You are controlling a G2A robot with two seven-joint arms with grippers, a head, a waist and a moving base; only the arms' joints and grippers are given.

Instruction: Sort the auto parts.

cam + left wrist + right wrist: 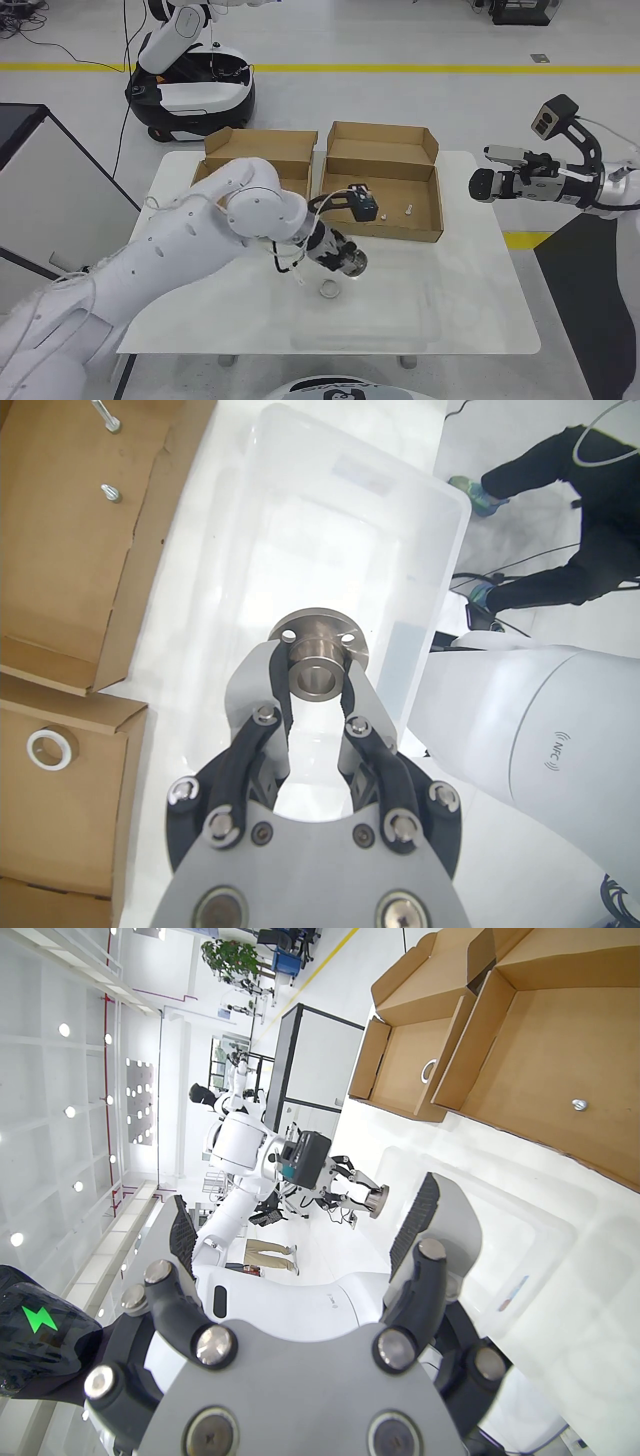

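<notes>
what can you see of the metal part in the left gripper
A flanged bushing of dull silver metal: a short hollow sleeve on a round flange with two small holes showing. It looks clean. The left gripper clamps the sleeve between its black pads, bore facing the wrist camera, flange away. It hangs over the clear plastic bin, touching nothing else.

left tool [315, 674] clamped, right tool [305, 1200] spread wide

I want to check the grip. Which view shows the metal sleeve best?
The left wrist view: the metal sleeve sits close and central, clamped by the left end effector. The top view shows it small; the right wrist view, far off, side-on.
</notes>
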